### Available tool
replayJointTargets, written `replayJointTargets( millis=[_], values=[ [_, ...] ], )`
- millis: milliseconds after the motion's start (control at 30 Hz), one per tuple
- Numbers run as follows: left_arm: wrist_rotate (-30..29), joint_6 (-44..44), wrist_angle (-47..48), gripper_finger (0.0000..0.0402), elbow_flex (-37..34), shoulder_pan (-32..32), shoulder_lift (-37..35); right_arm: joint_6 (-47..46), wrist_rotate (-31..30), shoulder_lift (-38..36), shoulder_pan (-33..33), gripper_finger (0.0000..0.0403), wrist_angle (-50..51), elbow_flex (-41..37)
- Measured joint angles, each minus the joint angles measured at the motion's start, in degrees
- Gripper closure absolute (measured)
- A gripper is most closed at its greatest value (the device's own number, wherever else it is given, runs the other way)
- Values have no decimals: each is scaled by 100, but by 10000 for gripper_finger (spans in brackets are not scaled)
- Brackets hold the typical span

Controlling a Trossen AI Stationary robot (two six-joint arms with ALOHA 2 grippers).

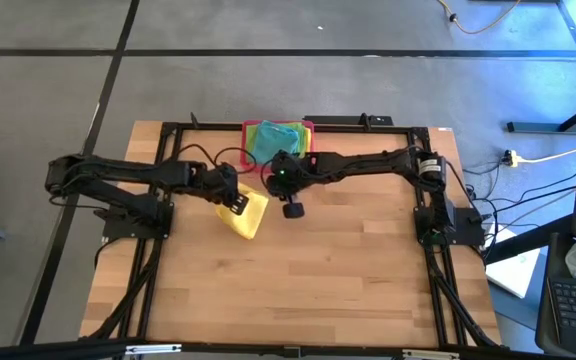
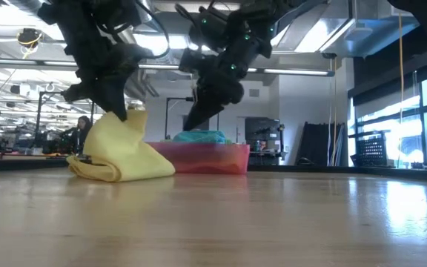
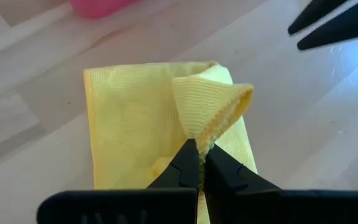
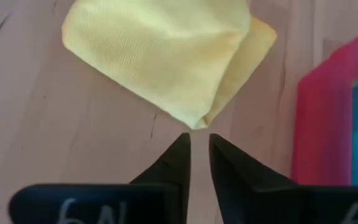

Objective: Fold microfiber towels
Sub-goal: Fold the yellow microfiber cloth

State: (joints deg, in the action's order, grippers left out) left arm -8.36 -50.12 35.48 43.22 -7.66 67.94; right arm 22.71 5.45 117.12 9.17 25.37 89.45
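While pinched, yellow towel (image 3: 142, 124) edge lifts.

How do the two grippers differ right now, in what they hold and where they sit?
The left gripper is shut on a raised fold of the yellow towel; the right gripper holds nothing, its fingers slightly parted just off the towel's corner. The left is over the towel; the right sits beside it, nearer the pink tray. Both hang low over the table.

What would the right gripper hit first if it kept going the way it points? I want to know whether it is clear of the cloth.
Probably the yellow towel: its folded corner lies just ahead of the right gripper, whose fingers stand slightly apart, not touching it.
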Motion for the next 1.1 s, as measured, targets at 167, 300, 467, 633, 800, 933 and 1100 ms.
replayJointTargets(
  millis=[167, 300, 467, 633, 800, 933, 1100],
  values=[
    [194, 67, -5, 401, 1, -168, -213, -160, 358, -2, 81, 329, 305, 2],
    [97, 317, 246, 401, 2, -353, -333, -445, 523, -2, 74, 327, 336, 2],
    [201, 860, 377, 402, 2, -667, -269, -460, 536, -2, 58, 327, 291, 2],
    [205, 1022, 359, 402, 2, -868, -266, -507, 534, -2, 46, 327, 288, 2],
    [107, 1226, 520, 394, 2, -1004, -266, -721, 535, -2, 44, 327, 279, 2],
    [-109, 1280, 901, 365, 2, -1093, -265, -743, 534, 0, 44, 327, 277, 2],
    [-194, 1282, 1122, 324, 2, -1184, -264, -751, 774, -2, 41, 327, 279, 2]
  ],
)
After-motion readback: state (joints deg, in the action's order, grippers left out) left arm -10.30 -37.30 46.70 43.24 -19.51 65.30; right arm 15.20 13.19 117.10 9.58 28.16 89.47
